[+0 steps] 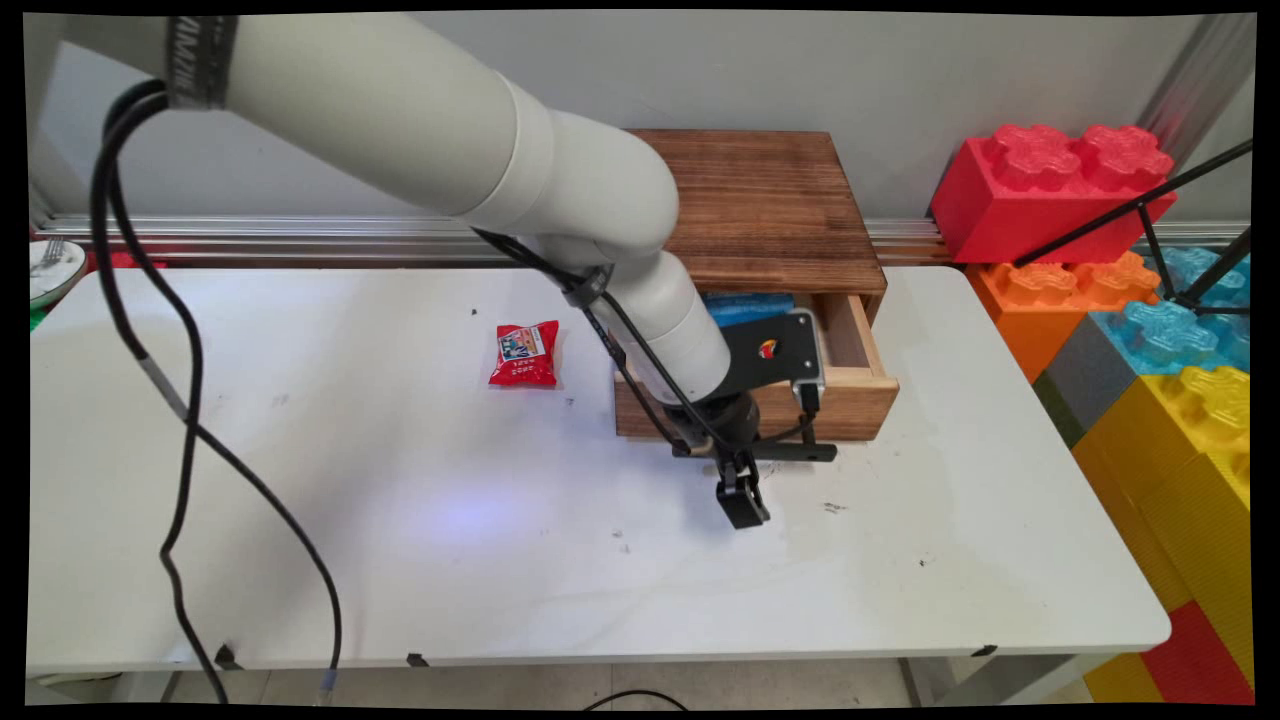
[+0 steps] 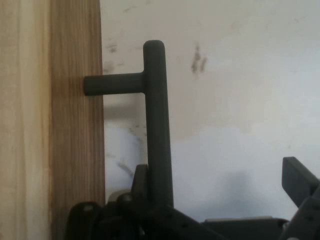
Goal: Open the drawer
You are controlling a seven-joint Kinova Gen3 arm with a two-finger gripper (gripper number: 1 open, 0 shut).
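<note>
right, gripper (image 2: 220,200) spread wide beside the drawer's black bar handle (image 2: 157,125), one finger (image 2: 140,182) behind it, drawer (image 1: 850,400) pulled out

— Where's the arm?
— It slants down from the upper left, wrist bent so the hand (image 1: 742,500) points downward.
— And its fingers?
— Spread apart in the hand view: one finger (image 2: 140,185) low left, the other at the right edge.

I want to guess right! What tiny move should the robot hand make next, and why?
Probably keep pulling the handle of the partly open drawer toward the front: the bar sits between the open fingers, one hooked behind it.
</note>
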